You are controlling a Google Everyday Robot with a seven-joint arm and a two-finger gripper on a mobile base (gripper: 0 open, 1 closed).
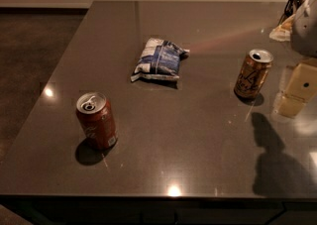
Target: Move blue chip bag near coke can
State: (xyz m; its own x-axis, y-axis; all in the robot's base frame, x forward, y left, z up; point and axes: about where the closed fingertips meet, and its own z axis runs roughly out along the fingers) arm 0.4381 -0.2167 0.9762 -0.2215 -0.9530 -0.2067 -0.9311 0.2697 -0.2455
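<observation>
Nearest, front left on the table (198,144), the coke can (96,120) is seen upright, the blue chip bag (158,60) lies ungrasped well behind it, and the gripper (297,90), its fingers open, is held far right, so a reach to the bag is judged to be called for next.

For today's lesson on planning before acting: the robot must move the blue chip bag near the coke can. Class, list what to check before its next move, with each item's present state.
1. Blue chip bag lying free on the table: ok.
2. Coke can upright, front left: ok.
3. Bag already near the coke can: not ok, a wide gap separates them.
4. Path from bag to coke can free of other things: ok.
5. Gripper at the bag: not ok, it is at the right edge, beside the orange-gold can.
6. Orange-gold can safely out of the gripper's way: cannot tell.
</observation>
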